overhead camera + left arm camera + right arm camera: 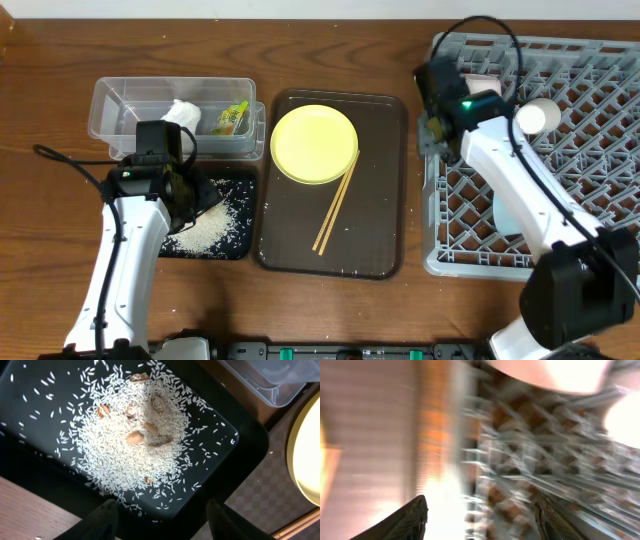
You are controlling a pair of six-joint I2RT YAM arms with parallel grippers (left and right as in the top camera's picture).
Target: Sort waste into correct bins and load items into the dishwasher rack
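Note:
The clear tub (120,105) holds the crumpled tissue (183,112) and the green-and-yellow wrapper (232,119). The black tray (243,215) holds scattered rice (135,430) with a few brown bits. My left gripper (162,515) is open and empty, hovering over the tray's edge, and shows in the overhead view (190,190). The yellow plate (314,144) and the chopsticks (336,205) lie on the brown serving tray. The rack (590,170) holds the pale cup (537,117), a light blue bowl (505,215) and a partly hidden white bowl (482,78). My right gripper (437,130) is open over the rack's left edge.
The dark brown serving tray (375,240) lies between the black tray and the rack. The clear tub's corner (270,380) and the plate's rim (307,455) show in the left wrist view. The right wrist view is motion-blurred, showing the rack's lattice (535,460).

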